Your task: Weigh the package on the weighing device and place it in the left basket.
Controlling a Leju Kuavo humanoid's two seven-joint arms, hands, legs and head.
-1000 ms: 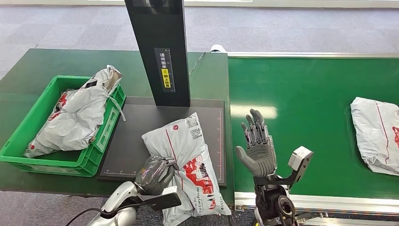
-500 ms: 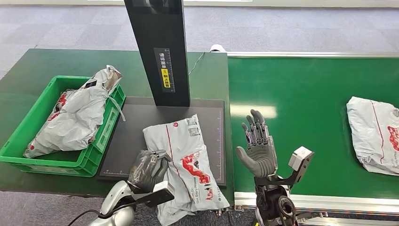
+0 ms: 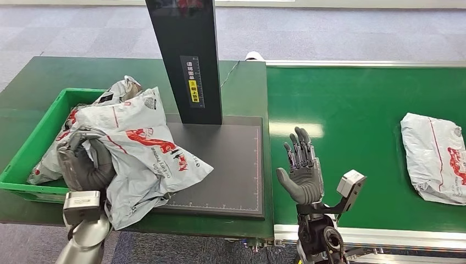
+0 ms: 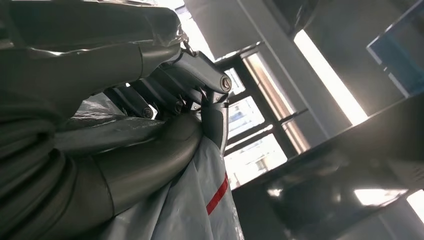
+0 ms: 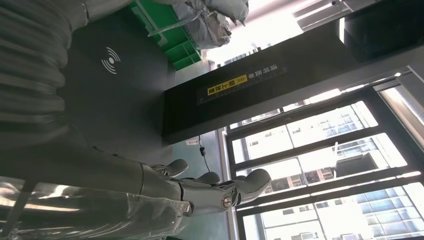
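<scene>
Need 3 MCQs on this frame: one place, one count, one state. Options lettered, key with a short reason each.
1. Where is the package held by the left hand?
A. flat on the weighing plate
B. lifted over the green basket's near edge
C. on the conveyor belt

2. How many packages are there in the head view?
A. two
B. four
C. five

3. What state is the right hand in?
A. open, holding nothing
B. gripping a package
C. pressing on the weighing plate

Key: 1 B, it hangs from the hand above the green basket rim, partly over the weighing plate. 2 B, one held, two in the basket, one on the conveyor belt. 3 A, fingers spread upright over the belt.
</scene>
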